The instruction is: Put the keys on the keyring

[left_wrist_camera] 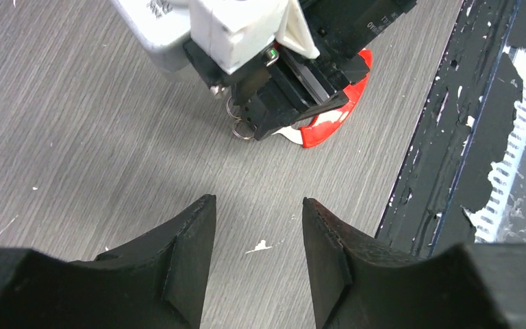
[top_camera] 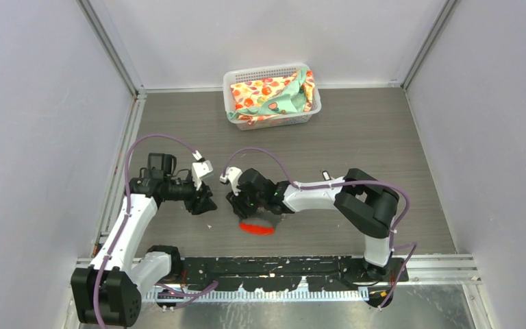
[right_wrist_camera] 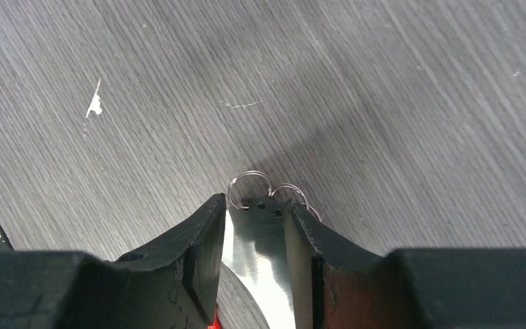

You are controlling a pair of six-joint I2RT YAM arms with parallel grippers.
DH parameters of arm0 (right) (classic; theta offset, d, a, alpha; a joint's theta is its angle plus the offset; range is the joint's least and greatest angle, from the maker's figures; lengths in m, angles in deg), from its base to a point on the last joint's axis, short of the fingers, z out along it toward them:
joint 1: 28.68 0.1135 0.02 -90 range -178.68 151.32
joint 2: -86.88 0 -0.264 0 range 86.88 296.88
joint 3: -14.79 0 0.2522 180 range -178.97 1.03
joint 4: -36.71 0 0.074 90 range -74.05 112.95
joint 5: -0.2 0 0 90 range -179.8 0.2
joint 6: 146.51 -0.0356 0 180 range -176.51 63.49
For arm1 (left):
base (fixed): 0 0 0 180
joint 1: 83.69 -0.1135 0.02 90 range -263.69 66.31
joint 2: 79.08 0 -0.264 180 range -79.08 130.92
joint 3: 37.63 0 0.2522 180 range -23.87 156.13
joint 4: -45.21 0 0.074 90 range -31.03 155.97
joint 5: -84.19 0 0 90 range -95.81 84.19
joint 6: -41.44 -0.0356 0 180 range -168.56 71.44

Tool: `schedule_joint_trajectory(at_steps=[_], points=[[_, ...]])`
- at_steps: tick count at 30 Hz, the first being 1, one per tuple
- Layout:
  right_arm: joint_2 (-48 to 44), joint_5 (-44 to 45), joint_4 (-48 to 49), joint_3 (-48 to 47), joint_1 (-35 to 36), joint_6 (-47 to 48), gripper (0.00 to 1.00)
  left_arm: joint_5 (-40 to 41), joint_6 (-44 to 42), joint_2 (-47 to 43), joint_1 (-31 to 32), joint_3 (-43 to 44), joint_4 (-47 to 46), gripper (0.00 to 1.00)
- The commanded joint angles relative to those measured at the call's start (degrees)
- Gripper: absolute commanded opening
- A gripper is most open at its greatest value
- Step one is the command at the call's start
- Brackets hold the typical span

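Keyring (right_wrist_camera: 257, 257) on table under right fingers (right_wrist_camera: 195, 257); loops (right_wrist_camera: 250, 184) project toward left fingers (left_wrist_camera: 192, 240), spread, empty, near, opposite.

Mirror-bright metal keyring (right_wrist_camera: 257, 264), its thin wire loops (right_wrist_camera: 250, 177) glinting, sits under the matt black, coarse-edged fingers (right_wrist_camera: 192, 250) of the right tool (right_wrist_camera: 255, 205); its red tag (left_wrist_camera: 313, 139) is glossy plastic; the left tool (left_wrist_camera: 259, 209) looks equally dull and grainy; the grey surface (right_wrist_camera: 397, 103) is matt, wood-grained, flecked with white chips; black paint flakes off the edge strip (left_wrist_camera: 438, 171); a white plastic lattice basket (top_camera: 267, 70) holds printed cloth (top_camera: 260, 92).
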Motion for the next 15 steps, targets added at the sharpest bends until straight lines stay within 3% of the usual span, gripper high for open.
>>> schedule_joint_trajectory(at_steps=[1, 15], points=[[-5.59, 3.96, 0.74, -0.14, 0.0, 2.79, 0.42, -0.08, 3.19, -1.12, -0.42, 0.98, -0.64, 0.5], [-4.56, 4.52, 0.4, -1.23, 3.82, 0.04, 0.44, -0.01, 9.22, -0.7, -1.89, 2.25, -3.72, 0.49]])
